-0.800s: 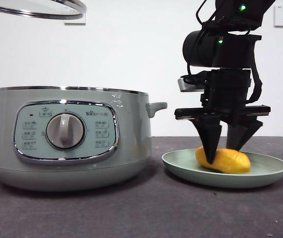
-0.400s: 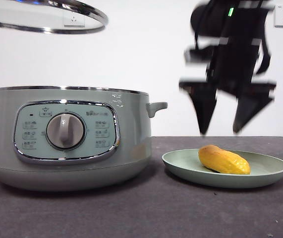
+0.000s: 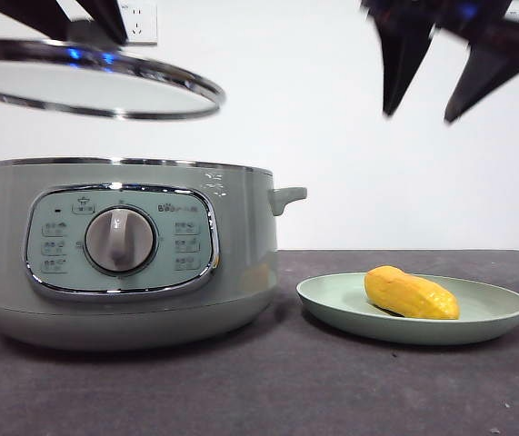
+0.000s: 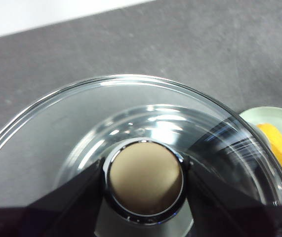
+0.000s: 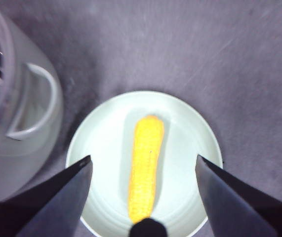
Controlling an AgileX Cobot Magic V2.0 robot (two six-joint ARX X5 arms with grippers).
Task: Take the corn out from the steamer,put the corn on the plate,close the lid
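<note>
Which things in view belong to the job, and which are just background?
Job:
corn, lying on the plate
steamer, uncovered
lid, held above it by the left gripper
right gripper, open, high over the plate

Background:
table
wall sockets

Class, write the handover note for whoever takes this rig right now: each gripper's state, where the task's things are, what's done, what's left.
Left gripper: shut on the lid by its knob, holding it in the air above the steamer.
Right gripper: open, empty, high above the plate.
Corn: lying on the plate, beside the steamer.
Done: corn out and plated.
Left: lower the lid onto the steamer and release.
</note>
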